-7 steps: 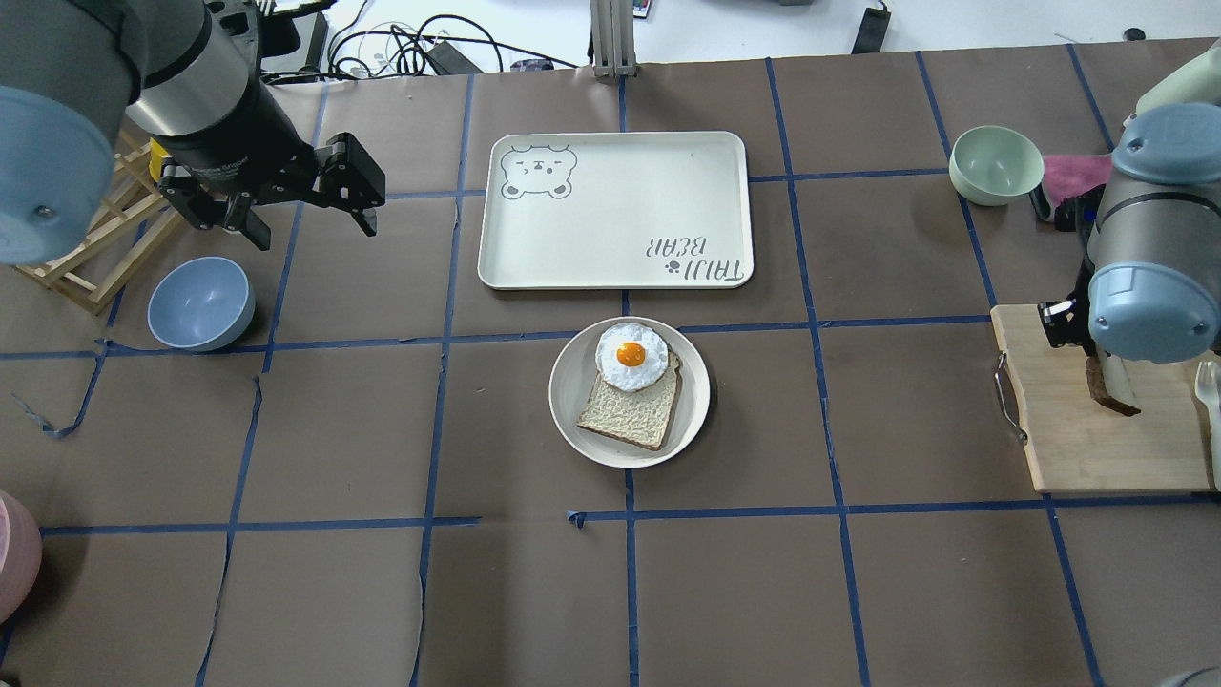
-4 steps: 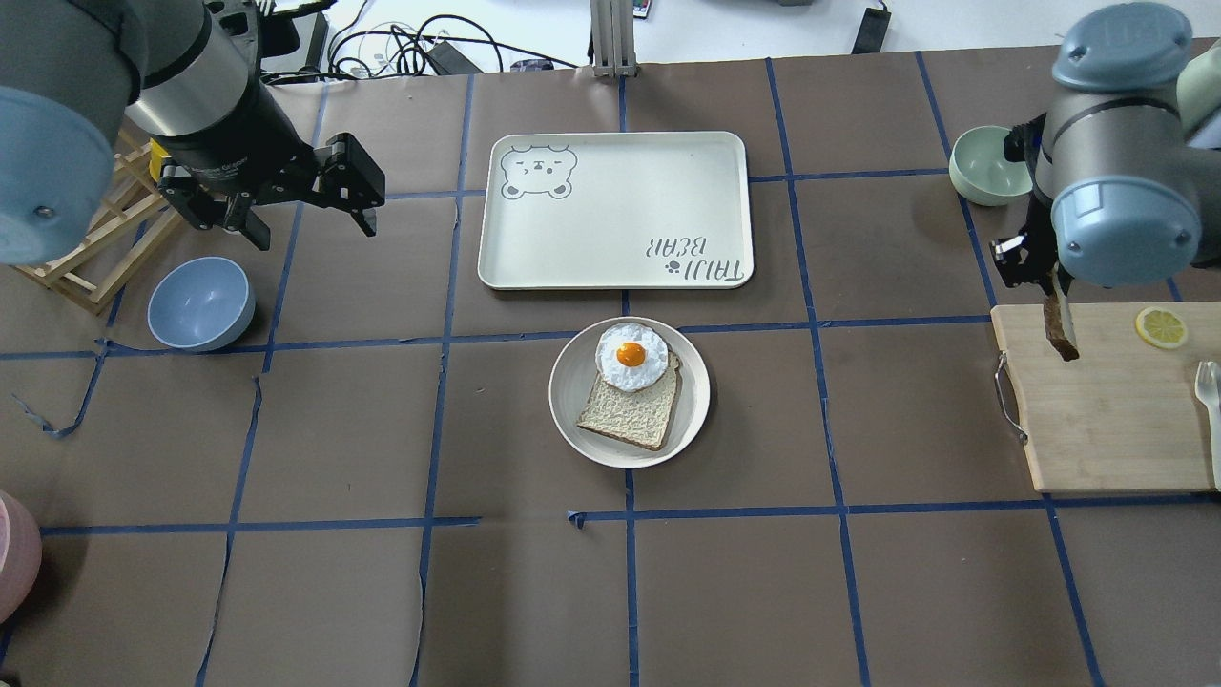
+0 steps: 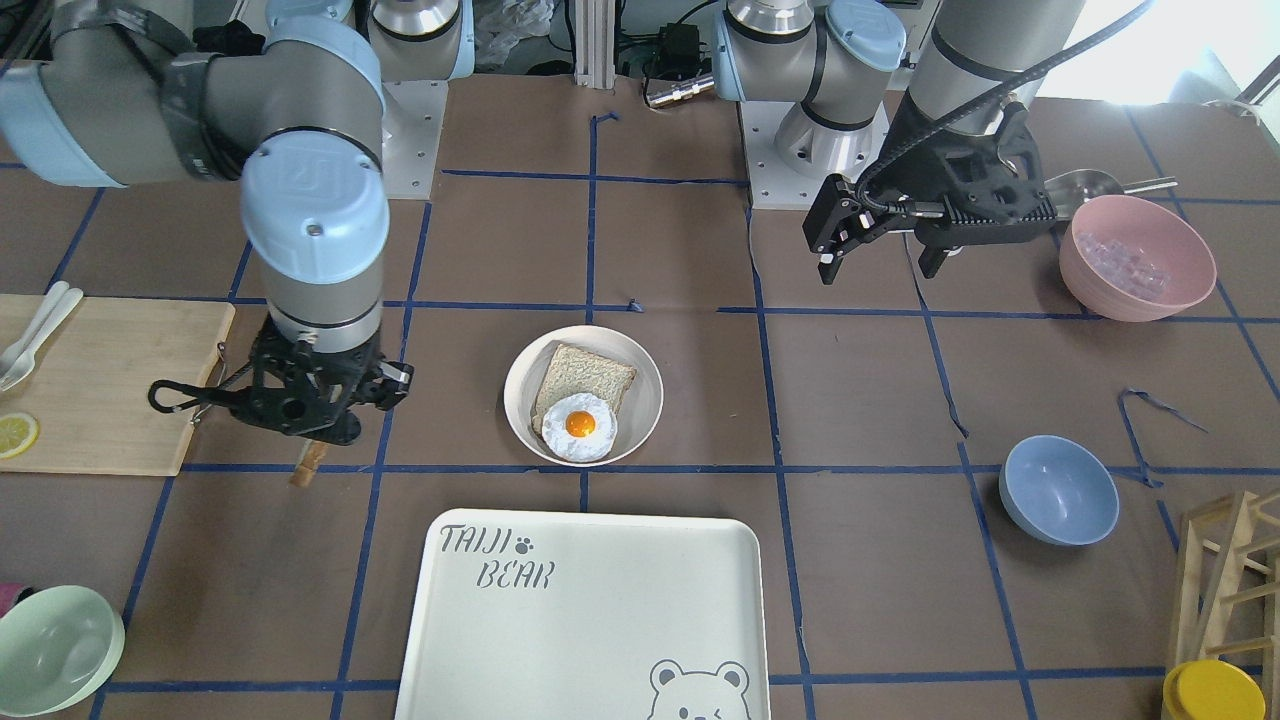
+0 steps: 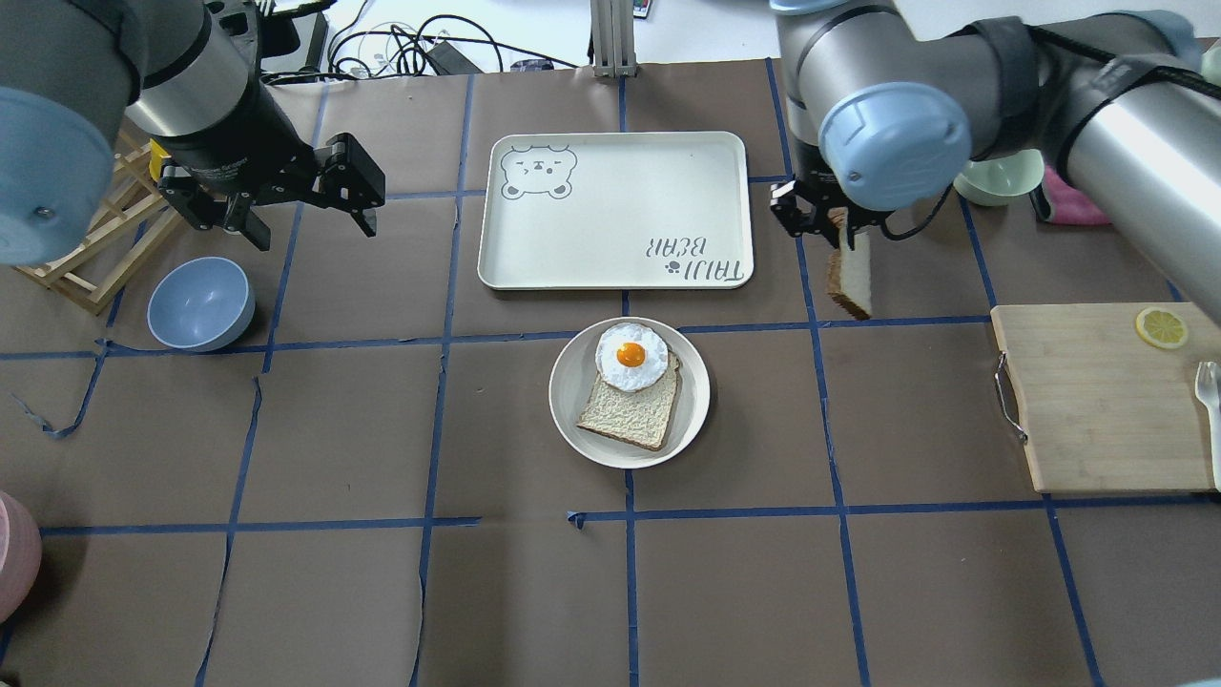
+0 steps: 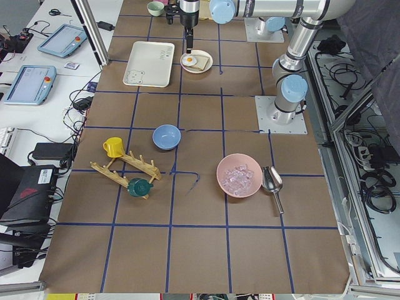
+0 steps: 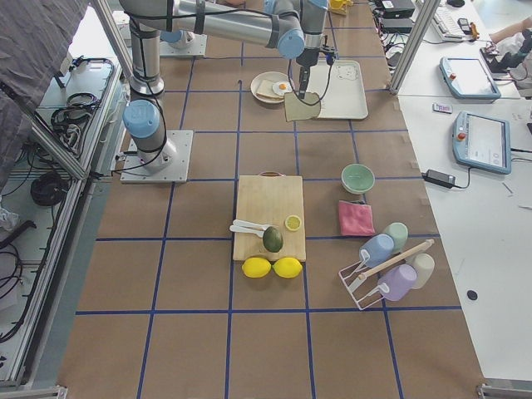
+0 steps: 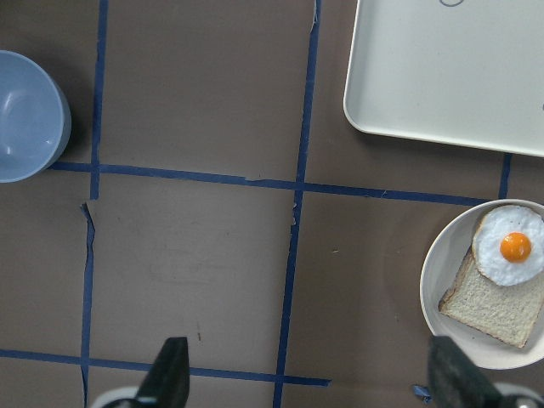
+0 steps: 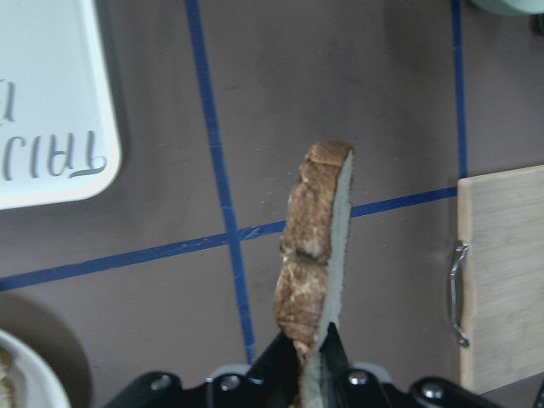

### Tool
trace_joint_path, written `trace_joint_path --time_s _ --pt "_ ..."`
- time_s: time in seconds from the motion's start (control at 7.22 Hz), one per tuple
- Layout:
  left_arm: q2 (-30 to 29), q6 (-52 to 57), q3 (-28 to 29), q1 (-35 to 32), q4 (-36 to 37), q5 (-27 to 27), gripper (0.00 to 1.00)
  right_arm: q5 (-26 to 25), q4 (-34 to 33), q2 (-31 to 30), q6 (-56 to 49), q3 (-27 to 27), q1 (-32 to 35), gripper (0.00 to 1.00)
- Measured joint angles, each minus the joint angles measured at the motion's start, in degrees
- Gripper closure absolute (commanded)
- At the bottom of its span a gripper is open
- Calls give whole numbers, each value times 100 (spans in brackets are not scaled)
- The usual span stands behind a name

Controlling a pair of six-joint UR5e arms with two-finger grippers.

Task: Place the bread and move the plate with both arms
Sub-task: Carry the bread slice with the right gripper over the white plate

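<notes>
My right gripper [image 4: 841, 227] is shut on the bread [image 4: 852, 279], a slice with pale crumb and dark brown crust. It hangs on edge above the table, right of the bear tray and up and right of the plate [image 4: 565, 401]. The right wrist view shows the bread [image 8: 316, 238] pinched at its lower end. The round cream plate holds a smaller tan slice [image 4: 625, 420] with a fried egg [image 4: 630, 356] on it. My left gripper [image 4: 310, 224] is open and empty, above the table far left of the tray. The plate's rim [image 7: 433, 276] shows at the right of the left wrist view.
A bear-printed tray [image 4: 615, 210] lies behind the plate. A wooden cutting board [image 4: 1097, 410] with a lemon slice [image 4: 1161, 327] is at the right. A pale green bowl [image 4: 1002, 181] sits behind my right arm. A blue bowl [image 4: 200, 303] and a wooden rack [image 4: 76, 258] are at the left.
My right arm has lifted the bread off the cutting board and carried it left, to beside the tray. The left arm has not moved.
</notes>
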Motion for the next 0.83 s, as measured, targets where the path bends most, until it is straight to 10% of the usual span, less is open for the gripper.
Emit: trace_joint_path --time_s 0.83 --pt "0 0 0 0 0 8 0 998 -54 659 2545 64 1402 100"
